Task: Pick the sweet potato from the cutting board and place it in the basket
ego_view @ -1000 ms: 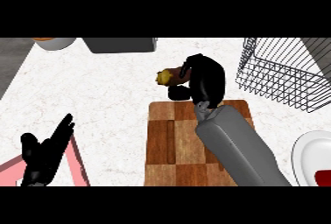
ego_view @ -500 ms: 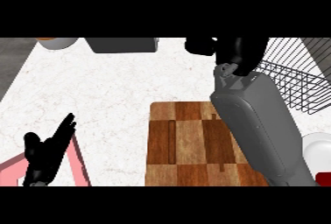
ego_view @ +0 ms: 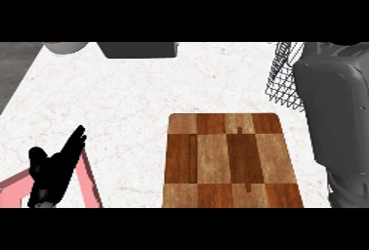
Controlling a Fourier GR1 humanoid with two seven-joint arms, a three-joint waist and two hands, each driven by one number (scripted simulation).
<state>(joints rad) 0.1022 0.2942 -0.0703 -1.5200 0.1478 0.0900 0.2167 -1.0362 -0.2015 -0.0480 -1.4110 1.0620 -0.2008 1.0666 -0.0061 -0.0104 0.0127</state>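
Observation:
The wooden cutting board [ego_view: 229,161] lies in the middle of the counter with nothing on it. No sweet potato shows anywhere in the view. My right forearm [ego_view: 335,112] runs up the right side and covers most of the wire basket [ego_view: 283,78]; only the basket's left wall shows. The right hand itself is past the top of the view. My left hand [ego_view: 52,171] rests open at the lower left, fingers straight and pointing up.
A pink open frame lies under the left hand. A grey container [ego_view: 137,49] and a rounded bowl [ego_view: 65,47] stand at the far edge. The counter's dark left edge [ego_view: 10,73] cuts in at the upper left.
My right arm has swung from over the board's far end to the right, over the basket. Its hand, which held the sweet potato a second ago, has left the view. The left hand has stayed put.

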